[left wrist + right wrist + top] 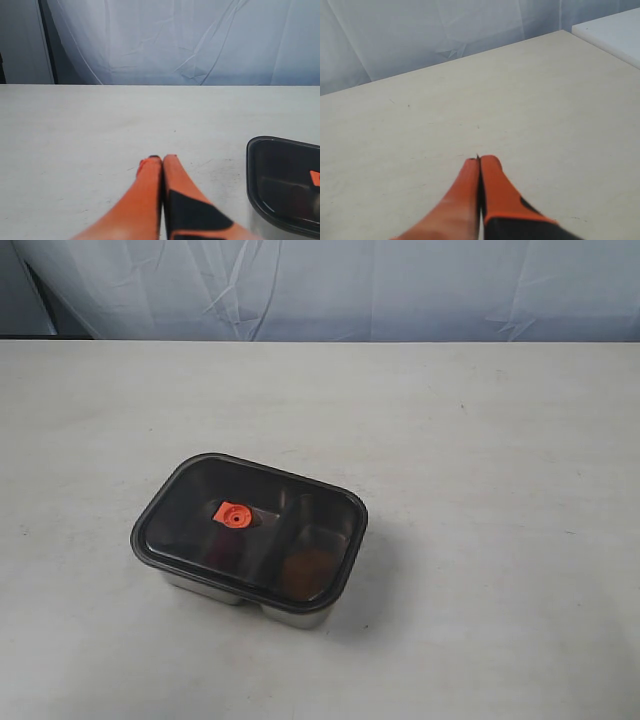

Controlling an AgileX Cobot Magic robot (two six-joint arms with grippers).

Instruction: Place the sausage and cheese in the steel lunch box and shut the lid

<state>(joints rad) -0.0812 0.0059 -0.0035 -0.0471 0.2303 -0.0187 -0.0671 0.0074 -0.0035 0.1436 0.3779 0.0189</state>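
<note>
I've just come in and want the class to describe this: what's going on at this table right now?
Nothing is being handled at this moment. The dark lid sits on top of the steel lunch box, orange tab facing up, in the middle of the table. Through the lid a yellowish lump, probably the cheese, shows in one compartment; the sausage cannot be made out. The left gripper and right gripper are both shut, empty and off the box.

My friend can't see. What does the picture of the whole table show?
A shiny metal lunch box sits on a pale table with its dark see-through lid on top, an orange tab at the lid's middle. An orange-brown lump shows dimly through the lid. A wrinkled pale cloth hangs behind.
</note>
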